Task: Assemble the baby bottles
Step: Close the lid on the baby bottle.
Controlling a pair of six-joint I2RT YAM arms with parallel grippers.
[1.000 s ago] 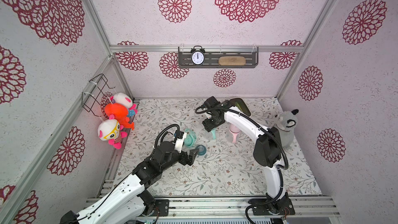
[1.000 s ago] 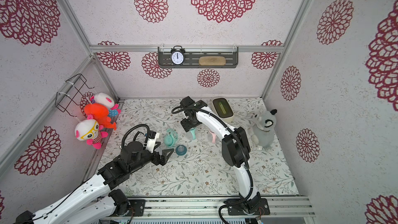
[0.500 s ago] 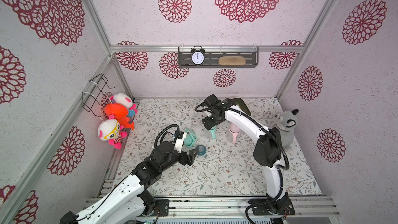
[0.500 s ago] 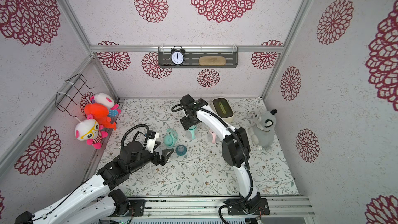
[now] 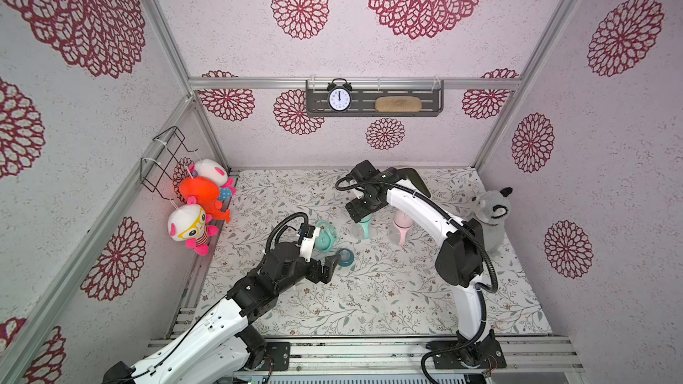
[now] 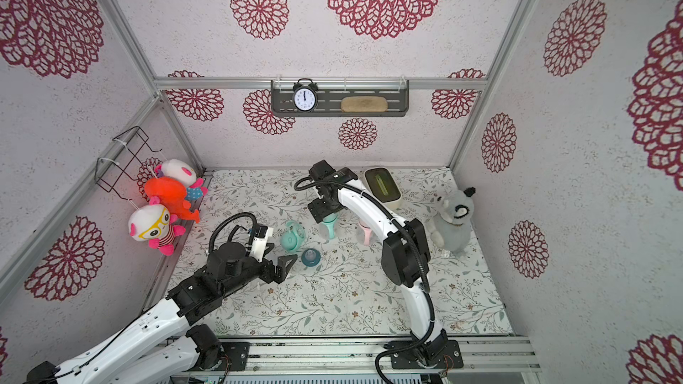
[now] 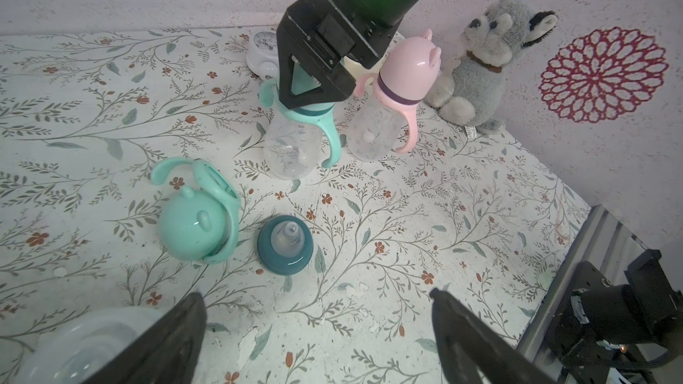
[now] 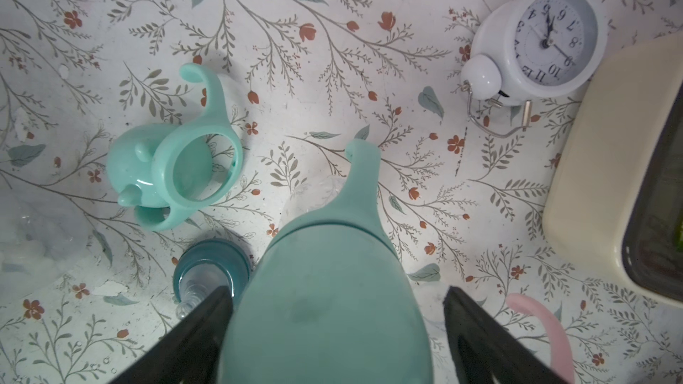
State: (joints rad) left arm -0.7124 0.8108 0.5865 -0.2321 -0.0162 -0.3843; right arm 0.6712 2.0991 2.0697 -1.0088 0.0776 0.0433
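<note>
Mint bottle (image 5: 364,230) stands upright on the floral mat (image 5: 388,289), a bit toward 12 o'clock from mat centre in both top views. It has a clear body, mint two-handled ring, teal band and mint eared cap, all on. Pink bottle (image 5: 401,227) stands upright just beside it at 3 o'clock, with pink cap and handles and a purple band. At the mint bottle's 9 o'clock a loose mint cap (image 7: 192,223) lies on its side, a mint handle ring (image 8: 212,97) leaning on it. Loose teal collar (image 7: 285,243) with clear nipple sits at 7 o'clock, near that cap, apart. Clear bottle body (image 7: 70,345), blurred, lies just beside one left finger; contact unclear. Right gripper (image 8: 334,289) straddles the mint bottle's cap, jaws spread, gap visible on one side, gripping nothing. Left gripper (image 7: 314,293) hovers spread wide near the collar, holding nothing.
</note>
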